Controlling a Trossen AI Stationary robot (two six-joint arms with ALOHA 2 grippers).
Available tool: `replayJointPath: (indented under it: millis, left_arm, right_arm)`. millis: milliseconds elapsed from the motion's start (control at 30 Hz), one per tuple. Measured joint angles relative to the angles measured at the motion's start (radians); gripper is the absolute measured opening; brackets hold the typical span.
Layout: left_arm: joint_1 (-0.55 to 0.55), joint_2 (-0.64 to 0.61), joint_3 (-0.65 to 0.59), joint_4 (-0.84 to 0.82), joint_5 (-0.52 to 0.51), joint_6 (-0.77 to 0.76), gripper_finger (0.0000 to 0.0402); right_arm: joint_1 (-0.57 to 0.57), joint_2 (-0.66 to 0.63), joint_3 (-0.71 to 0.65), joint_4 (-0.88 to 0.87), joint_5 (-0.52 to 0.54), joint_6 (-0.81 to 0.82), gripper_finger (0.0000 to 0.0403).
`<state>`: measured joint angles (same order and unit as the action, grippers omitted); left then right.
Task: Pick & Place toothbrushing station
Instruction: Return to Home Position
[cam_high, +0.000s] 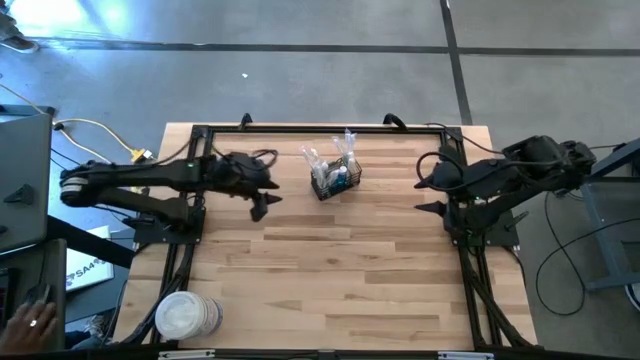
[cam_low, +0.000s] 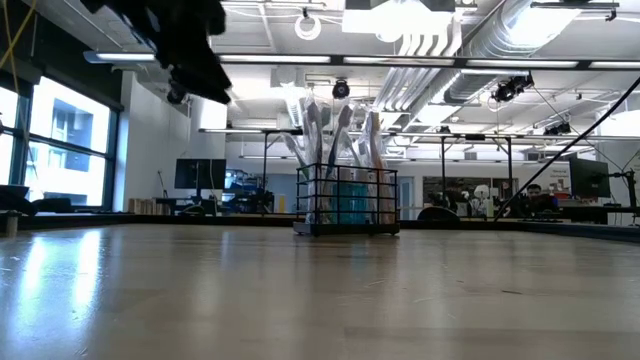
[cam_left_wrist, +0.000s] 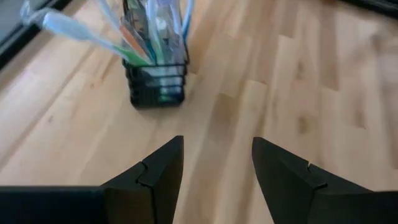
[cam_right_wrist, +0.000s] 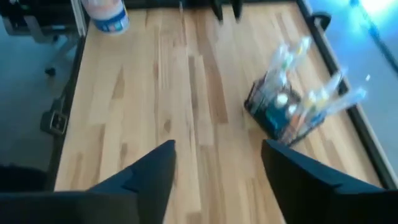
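Observation:
The toothbrushing station (cam_high: 333, 182), a small black wire-mesh basket, stands on its base on the wooden table at the far middle, with toothbrushes and tubes sticking up out of it. It also shows in the low view (cam_low: 348, 200) and in both wrist views (cam_left_wrist: 157, 84) (cam_right_wrist: 277, 115). My left gripper (cam_high: 268, 195) hangs open above the table, left of the basket and apart from it, with nothing between its fingers (cam_left_wrist: 217, 146). My right gripper (cam_high: 420, 195) is open at the table's right side, raised and well off the basket (cam_right_wrist: 217, 146).
A round white tub (cam_high: 187, 316) lies at the near left corner of the table. A black frame rail (cam_high: 300, 127) runs along the far edge and down both sides. A person's hand (cam_high: 30, 320) shows beyond the near left corner. Bare wood fills the middle and near part.

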<state>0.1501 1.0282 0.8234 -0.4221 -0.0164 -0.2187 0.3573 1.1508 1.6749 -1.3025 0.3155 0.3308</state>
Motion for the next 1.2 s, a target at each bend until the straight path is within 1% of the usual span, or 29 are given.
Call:
replayJointPath:
  millis: [100, 167, 267, 300, 333, 367, 467, 533, 600, 700, 867, 900, 967, 1067, 1200]
  left_arm:
    - [0.0, -0.089, 0.0, -0.089, 0.031, -0.062, 0.0187]
    - [0.0, -0.143, 0.0, -0.129, 0.06, -0.116, 0.0187]
    - [0.0, -0.21, 0.0, -0.175, 0.103, -0.133, 0.0187]
    - [0.0, -0.23, 0.0, -0.19, 0.116, -0.136, 0.0187]
    - [0.0, -0.249, 0.0, -0.205, 0.122, -0.138, 0.0187]
    - [0.0, -0.266, 0.0, -0.218, 0.137, -0.139, 0.0187]
    - [0.0, -0.317, 0.0, -0.222, 0.241, -0.12, 0.018]
    - [-0.001, -0.357, 0.0, -0.212, 0.264, -0.126, 0.0165]
    - [0.0, -0.394, 0.0, -0.203, 0.264, -0.139, 0.0144]
    - [0.0, -0.445, -0.045, -0.127, 0.262, -0.158, 0.0103]
    - [0.0, -0.57, -0.213, 0.039, 0.247, -0.18, 0.0021]
    - [0.0, -0.59, -0.245, 0.061, 0.238, -0.18, 0.0011]
    - [0.0, -0.621, -0.309, 0.11, 0.222, -0.178, 0.0008]
    - [0.0, -0.642, -0.381, 0.188, 0.215, -0.15, 0.0019]
    - [0.0, -0.657, -0.43, 0.199, 0.184, -0.117, 0.0021]
  right_arm:
    - [0.0, -0.012, 0.0, -0.05, -0.002, 0.028, 0.018]
    - [0.0, -0.018, 0.0, -0.081, -0.002, 0.039, 0.0128]
    - [0.0, -0.035, 0.0, -0.127, -0.001, 0.04, 0.0036]
    - [0.0, -0.043, 0.0, -0.14, -0.002, 0.039, 0.0019]
    - [0.0, -0.054, 0.0, -0.147, -0.003, 0.039, 0.0013]
    - [0.0, -0.069, 0.0, -0.148, -0.002, 0.04, 0.001]
    - [0.0, -0.122, -0.004, -0.123, 0.0, 0.044, 0.0003]
    - [0.001, -0.18, -0.028, -0.076, 0.0, 0.064, 0.0003]
    - [0.003, -0.251, -0.072, -0.015, -0.001, 0.09, 0.0003]
    - [0.003, -0.362, -0.175, 0.105, 0.0, 0.116, 0.0003]
    - [0.003, -0.487, -0.409, 0.327, -0.008, 0.109, 0.0003]
    - [0.003, -0.509, -0.458, 0.371, -0.01, 0.098, 0.0003]
    - [0.003, -0.548, -0.553, 0.451, -0.008, 0.068, 0.0003]
    - [0.003, -0.584, -0.699, 0.646, -0.01, 0.005, 0.0002]
    - [0.003, -0.623, -0.877, 0.888, -0.027, -0.071, 0.0003]
